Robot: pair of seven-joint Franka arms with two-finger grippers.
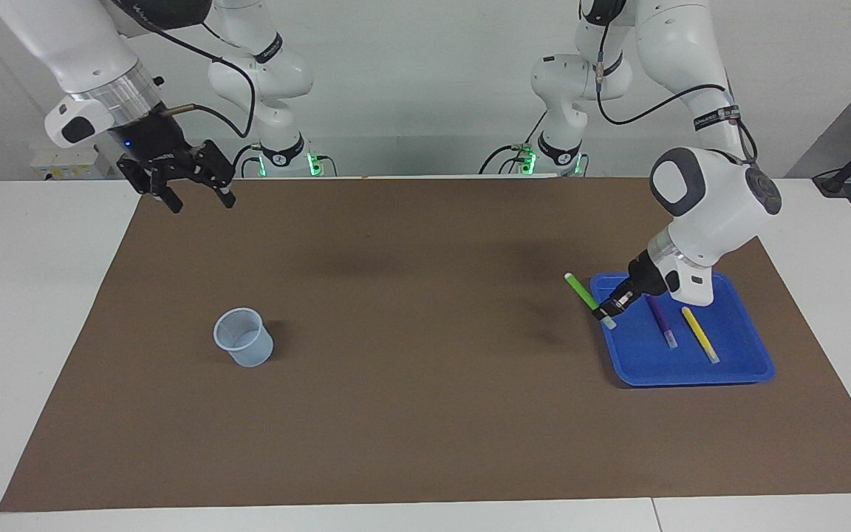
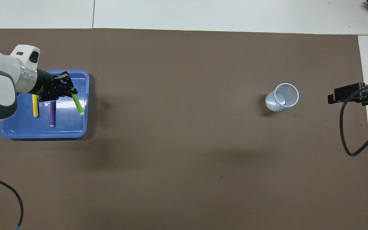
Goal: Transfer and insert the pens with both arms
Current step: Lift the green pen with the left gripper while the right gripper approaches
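White table [image 1: 41, 310], brown mat [image 1: 411, 369], pale wall [image 1: 425, 81]

High facing camera, steep overhead camera, both covering the brown mat [image 1: 425, 414].

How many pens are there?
3. The purple pen and the yellow pen lie in the blue tray. The green pen is held by the left gripper, lifted over the tray's edge.

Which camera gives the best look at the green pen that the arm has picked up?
The facing view: the green pen shows whole, tilted, lifted over the blue tray's edge in the left gripper. The overhead view shows its green length, but the gripper hides its gripped end.
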